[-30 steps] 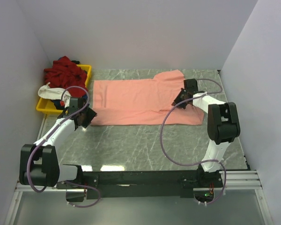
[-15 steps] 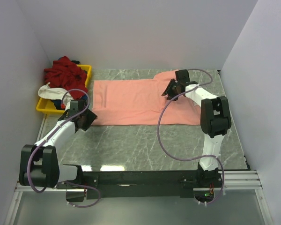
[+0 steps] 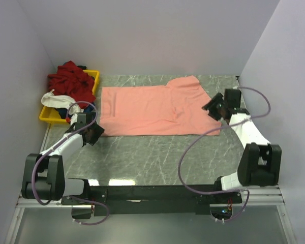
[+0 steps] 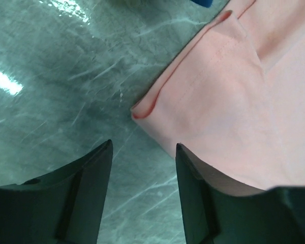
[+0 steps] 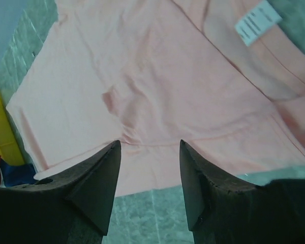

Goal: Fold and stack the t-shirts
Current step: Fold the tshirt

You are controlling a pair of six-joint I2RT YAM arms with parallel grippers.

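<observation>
A salmon-pink t-shirt point(image 3: 152, 109) lies spread on the marble table, its white neck label point(image 5: 257, 21) near the right end. My left gripper point(image 3: 93, 133) is open and empty at the shirt's near-left corner point(image 4: 142, 109), just off the cloth. My right gripper point(image 3: 212, 108) is open and empty above the shirt's right part, and the right wrist view looks down on the cloth point(image 5: 157, 86). Dark red point(image 3: 70, 79), white point(image 3: 53, 99) and blue shirts are heaped in the yellow tray point(image 3: 94, 81).
The yellow tray stands at the back left against the left wall. Grey walls close in the table on the left, back and right. Bare marble point(image 3: 162, 152) lies between the shirt and the arm bases.
My right gripper has swung from over the shirt's middle-right back to the right edge. My left gripper has shifted slightly nearer, staying by the shirt's near-left corner.
</observation>
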